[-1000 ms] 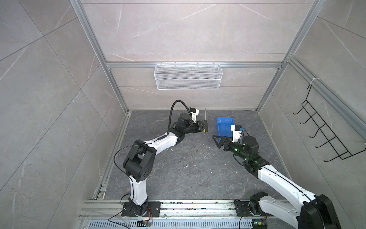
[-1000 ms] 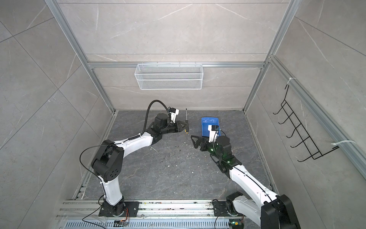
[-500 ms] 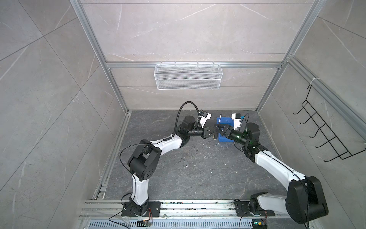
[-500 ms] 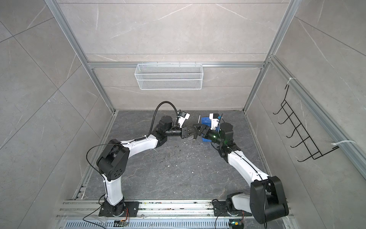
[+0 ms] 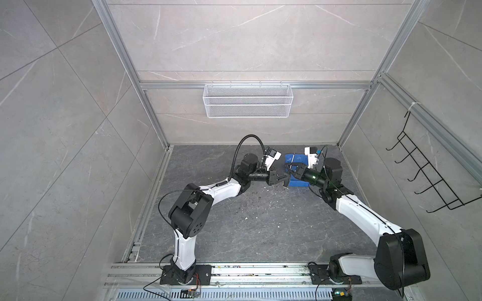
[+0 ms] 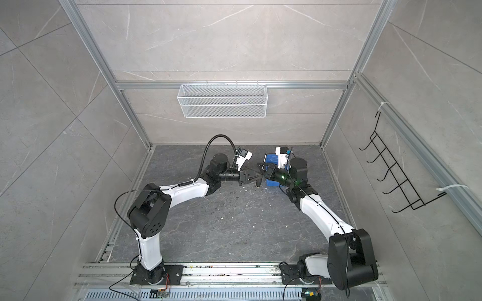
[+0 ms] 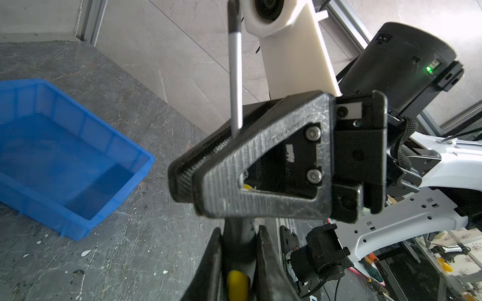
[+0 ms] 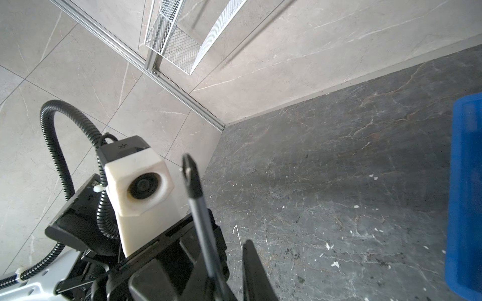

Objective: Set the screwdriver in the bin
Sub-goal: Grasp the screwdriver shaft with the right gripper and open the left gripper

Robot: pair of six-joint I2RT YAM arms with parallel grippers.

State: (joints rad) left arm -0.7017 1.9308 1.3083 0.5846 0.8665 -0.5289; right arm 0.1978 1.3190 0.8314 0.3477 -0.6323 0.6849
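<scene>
Left pincer (image 7: 238, 242) is pinching the black handle of the screwdriver (image 7: 236, 91), its two fingers pressed against either side, with a yellow patch of the handle showing between them. The thin metal shaft rises from that grip toward 12 o'clock in the left wrist view. Right pincer (image 7: 187, 179) is pressed together on the top of the handle, where the shaft begins, so both arms hold the tool at once, above the desk (image 5: 247, 221) and not lying on it. In the right wrist view the shaft (image 8: 199, 208) runs up from between that pincer's fingers, its dark cross tip free at the top, with the other arm's white camera housing (image 8: 138, 182) just beside it.

In both top views the two pincers meet nose to nose near the back of the dark stone desk, left pincer (image 5: 283, 179) at 9 o'clock and right pincer (image 5: 288, 166) at 3 o'clock. The screwdriver is hard to make out there.

A blue bin (image 5: 297, 157) sits on the desk toward 2 o'clock from the meeting point, partly covered by the right arm's wrist. In the left wrist view the bin (image 7: 146, 156) holds nothing visible.

A white wire basket (image 5: 247, 104) hangs on the back wall at 12 o'clock, and a black hook rack (image 5: 427, 169) on the wall at 3 o'clock. Small pale flecks dot the desk.
</scene>
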